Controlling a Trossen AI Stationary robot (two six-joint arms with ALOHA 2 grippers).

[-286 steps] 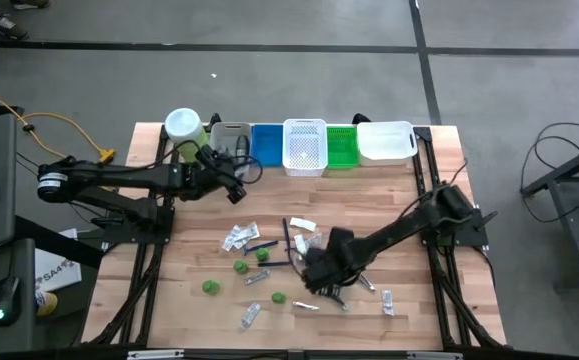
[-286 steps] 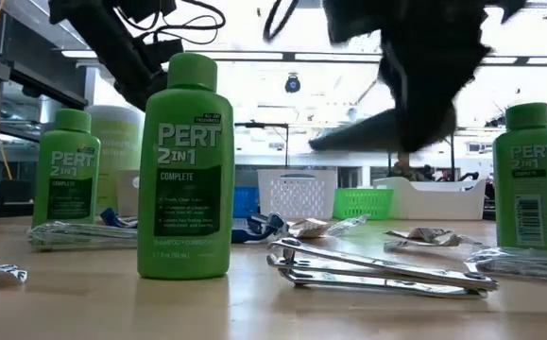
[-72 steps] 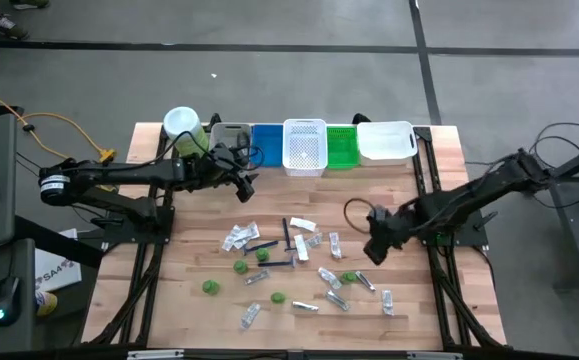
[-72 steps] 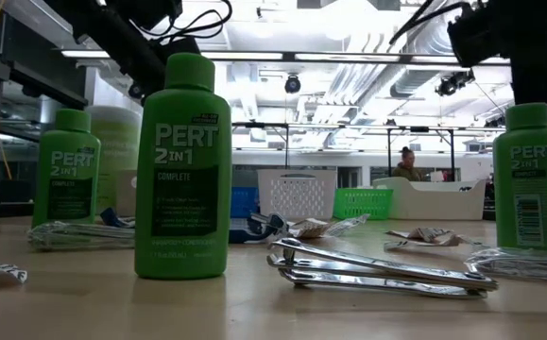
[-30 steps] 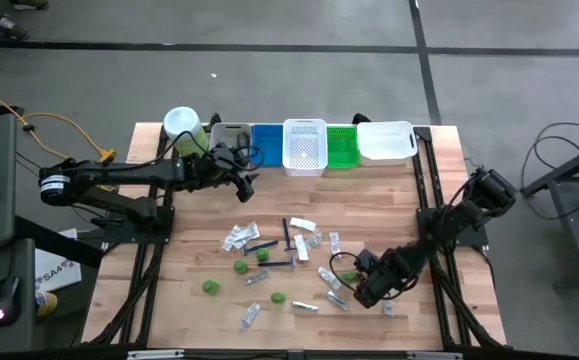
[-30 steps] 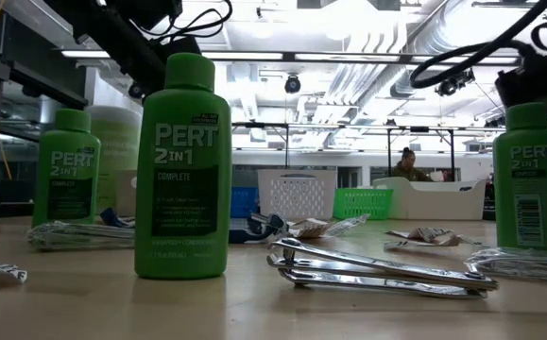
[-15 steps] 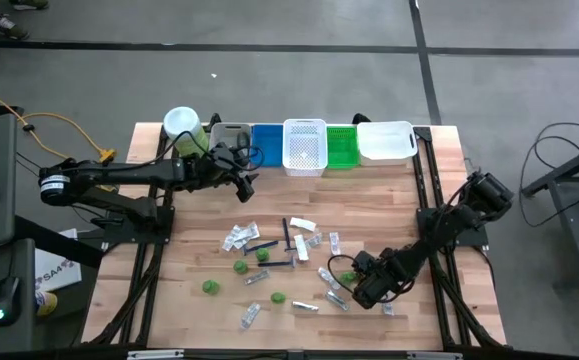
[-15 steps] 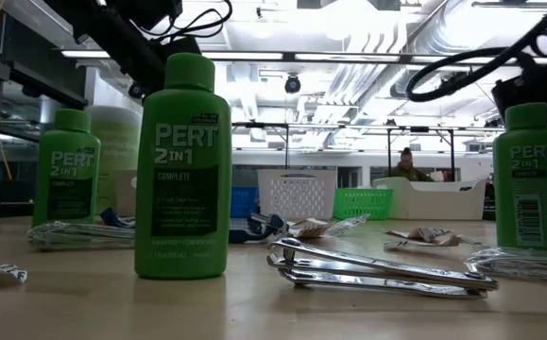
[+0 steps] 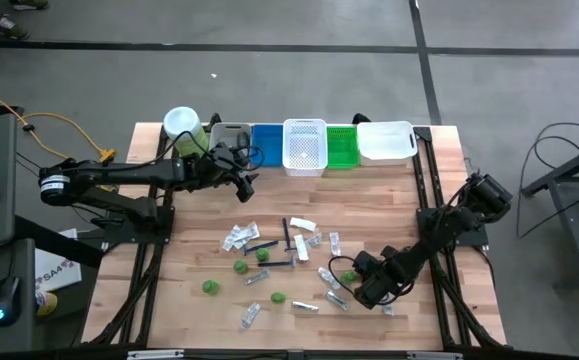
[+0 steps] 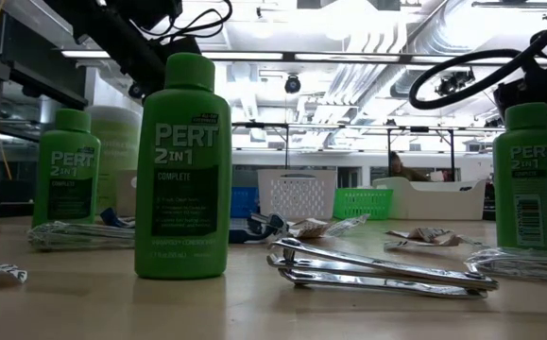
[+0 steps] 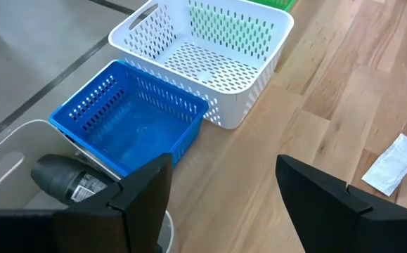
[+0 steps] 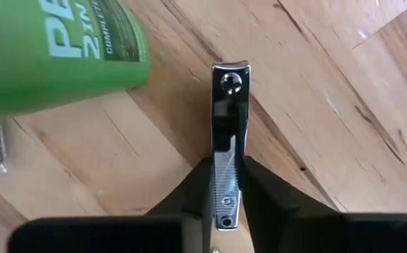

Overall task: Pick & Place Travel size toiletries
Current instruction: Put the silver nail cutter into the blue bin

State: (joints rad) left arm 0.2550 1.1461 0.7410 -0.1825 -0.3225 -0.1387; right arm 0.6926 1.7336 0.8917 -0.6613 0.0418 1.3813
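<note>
The toiletries lie scattered over the middle of the table: green bottles [image 9: 210, 287], clear sachets [image 9: 239, 236], dark sticks [image 9: 288, 238] and silver nail clippers [image 10: 377, 269]. My right gripper [image 9: 364, 288] is low over the near right part of the table, beside a green bottle [image 12: 48, 49], and is shut on a nail clipper [image 12: 229, 140]. My left gripper [image 11: 224, 211] hangs open near the table's far edge, beside the grey bin [image 9: 231, 135] and the blue bin [image 11: 129, 123]. My right gripper pinches the silver nail clipper between its two fingers [image 12: 197, 190], at the end [image 12: 225, 184] away from its rivet. The fingers come from above and lie along the clipper's two long sides. The clipper lies flat on the wood.
A row of grey, blue, white [image 9: 305, 145], green [image 9: 341, 147] and white [image 9: 385, 141] bins lines the far edge. A pale-green jar with a white lid [image 9: 183, 127] stands at the far left corner. The grey bin holds a dark piece [image 11: 66, 179]. A sachet [image 11: 393, 163] lies ahead of the left gripper.
My right gripper has moved toward the table's right and come down onto the clipper. The left arm has moved a little sideways and turned, and no item on the table has shifted.
</note>
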